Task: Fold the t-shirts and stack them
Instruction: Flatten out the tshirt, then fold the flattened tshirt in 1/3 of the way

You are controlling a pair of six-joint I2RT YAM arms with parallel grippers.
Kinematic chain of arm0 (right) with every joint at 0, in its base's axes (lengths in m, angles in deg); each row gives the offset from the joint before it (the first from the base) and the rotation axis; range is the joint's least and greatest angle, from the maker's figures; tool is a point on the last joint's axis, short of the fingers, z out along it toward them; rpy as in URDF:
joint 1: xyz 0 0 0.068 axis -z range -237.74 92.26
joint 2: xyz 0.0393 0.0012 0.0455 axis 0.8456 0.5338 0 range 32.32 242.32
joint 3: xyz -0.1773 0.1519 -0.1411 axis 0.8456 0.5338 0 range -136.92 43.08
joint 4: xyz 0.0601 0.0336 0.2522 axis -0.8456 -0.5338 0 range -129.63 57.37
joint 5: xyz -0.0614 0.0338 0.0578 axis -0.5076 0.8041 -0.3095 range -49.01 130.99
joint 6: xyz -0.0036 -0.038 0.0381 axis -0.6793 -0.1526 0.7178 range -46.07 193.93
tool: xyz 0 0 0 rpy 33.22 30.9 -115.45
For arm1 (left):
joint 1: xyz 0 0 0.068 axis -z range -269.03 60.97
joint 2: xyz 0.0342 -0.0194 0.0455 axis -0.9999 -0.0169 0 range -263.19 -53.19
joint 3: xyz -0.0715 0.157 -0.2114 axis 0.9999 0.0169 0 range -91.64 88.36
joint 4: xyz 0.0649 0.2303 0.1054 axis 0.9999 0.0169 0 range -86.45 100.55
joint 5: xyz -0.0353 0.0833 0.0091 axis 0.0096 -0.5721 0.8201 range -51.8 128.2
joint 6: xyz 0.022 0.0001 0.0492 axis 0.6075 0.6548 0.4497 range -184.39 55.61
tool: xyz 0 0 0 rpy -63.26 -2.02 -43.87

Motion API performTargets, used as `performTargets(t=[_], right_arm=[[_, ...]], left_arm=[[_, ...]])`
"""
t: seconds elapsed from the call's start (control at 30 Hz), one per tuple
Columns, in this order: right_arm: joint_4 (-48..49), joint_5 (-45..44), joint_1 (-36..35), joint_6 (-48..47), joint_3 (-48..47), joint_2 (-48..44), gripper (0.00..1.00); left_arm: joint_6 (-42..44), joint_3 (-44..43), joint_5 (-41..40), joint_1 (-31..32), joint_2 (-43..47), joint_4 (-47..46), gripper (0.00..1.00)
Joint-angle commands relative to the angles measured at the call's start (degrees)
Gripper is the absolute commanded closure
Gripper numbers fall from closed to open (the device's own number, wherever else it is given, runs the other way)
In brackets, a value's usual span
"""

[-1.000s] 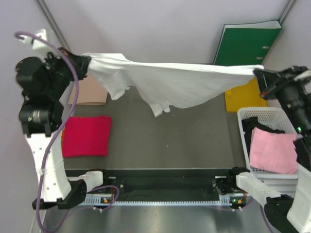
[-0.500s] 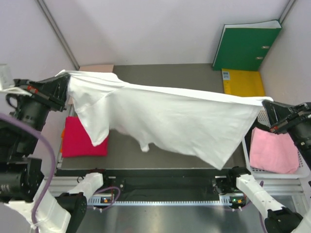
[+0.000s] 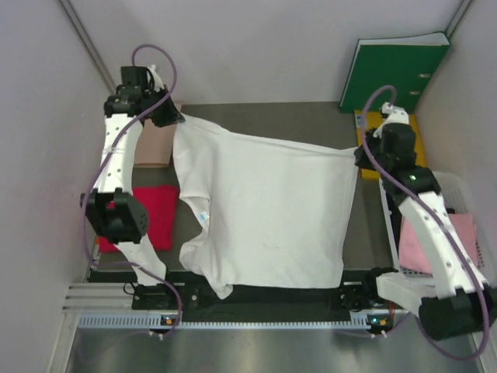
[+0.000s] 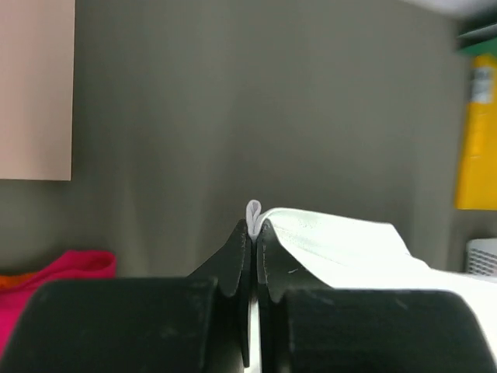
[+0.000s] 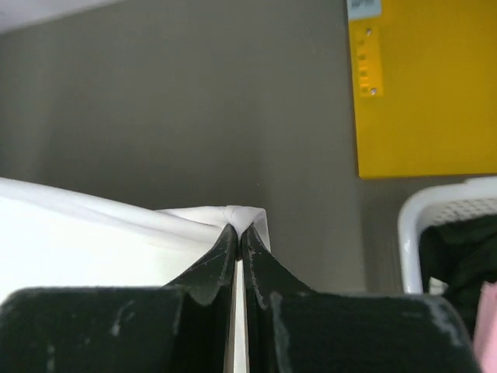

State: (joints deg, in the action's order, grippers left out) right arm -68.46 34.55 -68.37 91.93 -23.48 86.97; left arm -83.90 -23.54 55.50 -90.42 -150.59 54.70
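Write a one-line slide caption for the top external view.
Left pincer and right pincer hold the white t-shirt spread across the table.

Grey tabletop (image 3: 272, 118), pale lilac walls (image 3: 256, 47)

Top view looks down; wrist views (close behind jaws) share corners of the white t-shirt (image 3: 272, 210)

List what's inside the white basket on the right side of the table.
A pale pink t-shirt lies in the white basket, with something dark beside it, seen from the right wrist. The right arm crosses above the basket and hides the rest.
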Motion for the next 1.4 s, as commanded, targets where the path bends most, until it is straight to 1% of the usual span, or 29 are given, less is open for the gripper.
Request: performTargets(t=[0.0,0.03,0.07,0.1,0.13,0.17,0.2,0.23,0.27,0.3,0.33,0.43,0.5,0.57,0.67,0.7,0.77,0.8,0.83,0.87,0.9,0.93,0.97,1.07,1.13,1.17,1.37], right_arm=[[20.8,-2.5,2.5,-1.6,1.4,15.5,1.0],[22.4,-1.6,3.1,-1.1,-1.0,23.0,1.0],[23.4,-0.4,4.5,-1.0,-2.9,26.9,1.0],[23.9,0.1,4.9,-0.8,-5.4,30.9,1.0],[24.1,0.5,5.2,-0.5,-11.0,38.3,1.0],[23.6,0.7,5.4,-0.7,-14.2,41.9,1.0],[23.4,0.7,5.4,-0.7,-17.4,45.3,1.0],[21.9,1.2,5.5,-1.1,-23.7,51.5,1.0],[20.8,1.3,5.6,-1.1,-27.2,54.5,1.0],[19.8,1.3,5.8,-1.0,-30.5,59.6,1.0],[17.8,1.5,5.8,-0.9,-35.9,61.8,1.0],[16.0,2.5,6.2,-0.2,-43.0,67.1,1.0],[15.2,2.8,6.1,-0.1,-44.0,68.0,1.0],[15.4,2.7,6.1,0.4,-42.3,67.0,1.0],[16.1,2.7,6.2,0.3,-38.0,64.3,1.0],[15.7,2.8,6.2,0.2,-36.0,63.0,1.0],[15.6,3.1,6.2,0.0,-33.6,61.5,1.0],[15.8,3.1,6.2,0.0,-31.0,60.0,1.0],[15.9,3.3,6.2,0.0,-29.8,59.3,1.0],[16.0,3.3,6.2,0.0,-28.4,58.5,1.0],[16.2,3.3,6.1,0.0,-25.8,57.1,1.0],[16.2,3.2,6.1,0.0,-24.7,56.2,1.0],[16.5,3.3,6.1,-0.1,-23.6,55.6,1.0],[16.5,3.1,6.1,-0.5,-19.7,53.3,1.0],[16.5,3.3,6.0,-0.9,-17.6,52.7,1.0],[15.9,3.6,6.1,-0.9,-17.3,52.8,0.99],[13.9,5.6,5.8,-1.4,-15.3,55.2,0.98]], left_arm=[[1.7,-8.7,-2.1,-0.6,-12.0,-5.0,1.0],[1.8,-15.4,-2.0,-0.5,-15.8,-4.1,1.0],[1.9,-19.3,-1.6,-0.5,-23.6,-2.2,1.0],[1.8,-28.1,-1.3,-0.5,-27.7,-0.8,1.0],[1.6,-32.4,-1.1,-0.5,-31.3,0.1,1.0],[1.0,-36.0,-1.3,-0.5,-37.0,0.3,1.0],[0.4,-38.6,-1.7,-0.5,-38.7,-1.0,1.0],[-0.2,-37.9,-2.0,-0.6,-39.4,-3.4,1.0],[-1.2,-36.2,-2.2,-0.6,-39.1,-8.7,1.0],[-1.8,-32.9,-1.9,-0.6,-38.7,-11.1,1.0],[-2.1,-32.1,-1.9,-0.5,-38.5,-12.8,1.0],[-1.8,-32.0,-1.3,-0.2,-38.4,-15.3,1.0],[-0.4,-31.5,-1.3,-0.1,-37.8,-14.5,1.0],[0.7,-30.1,-1.1,-0.1,-35.9,-13.1,1.0],[0.9,-22.3,0.5,0.0,-31.0,-12.3,1.0],[0.8,-17.0,0.8,0.0,-29.5,-12.4,1.0],[0.5,-11.8,1.9,0.2,-25.0,-12.0,1.0],[0.4,-6.5,1.6,0.5,-23.4,-11.7,1.0],[0.3,-3.9,1.6,0.6,-20.0,-11.1,1.0],[0.0,1.8,1.3,0.8,-18.3,-11.3,1.0],[-0.2,4.4,0.9,1.1,-16.4,-11.3,1.0],[-0.7,7.1,0.0,1.2,-12.6,-11.3,1.0],[-1.0,12.2,-1.3,1.2,-10.7,-11.9,1.0],[-1.3,20.1,-3.1,2.9,-4.4,-12.0,1.0],[-1.3,23.0,-2.7,3.0,-1.5,-11.4,1.0],[-1.2,25.6,-2.5,3.1,-0.9,-10.8,1.0],[-1.1,34.1,-1.6,4.7,2.6,-7.3,1.0]])
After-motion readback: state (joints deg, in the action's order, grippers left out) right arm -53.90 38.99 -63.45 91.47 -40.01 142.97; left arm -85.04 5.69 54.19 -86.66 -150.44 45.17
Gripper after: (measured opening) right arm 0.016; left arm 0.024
